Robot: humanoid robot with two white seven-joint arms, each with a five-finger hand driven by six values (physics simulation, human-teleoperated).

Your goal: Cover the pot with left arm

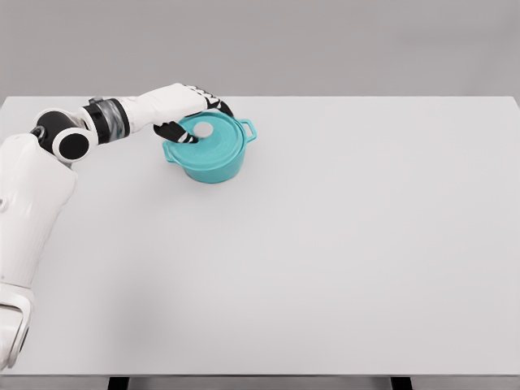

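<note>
A white humanoid robot reaches its left arm from the lower left across a broad white counter point(325, 260) toward a teal pot point(209, 154) that stands at about eleven o'clock from the counter's middle, well toward the far edge. A teal lid point(213, 140) with a pale round knob point(204, 129) at its centre lies on the pot and looks close to seated, though from above it is hard to tell whether its rim sits fully down all round. The left robot hand point(188, 114) lies over the lid's far left part, dark fingertips point(172, 132) curled down at roughly nine o'clock of the knob and others showing at about twelve o'clock; it appears to grip the lid by its edge, though the actual contact is partly hidden. One small pot handle point(249, 128) sticks out at two o'clock. To finish well, the lid probably needs to be centred on the pot's mouth and level before the fingers loosen, then the hand should lift straight up and draw back toward nine o'clock so it does not drag the lid or nudge the pot. Nothing else stands on the counter near the pot, so the way out looks free. The right arm does not appear in the head view.
</note>
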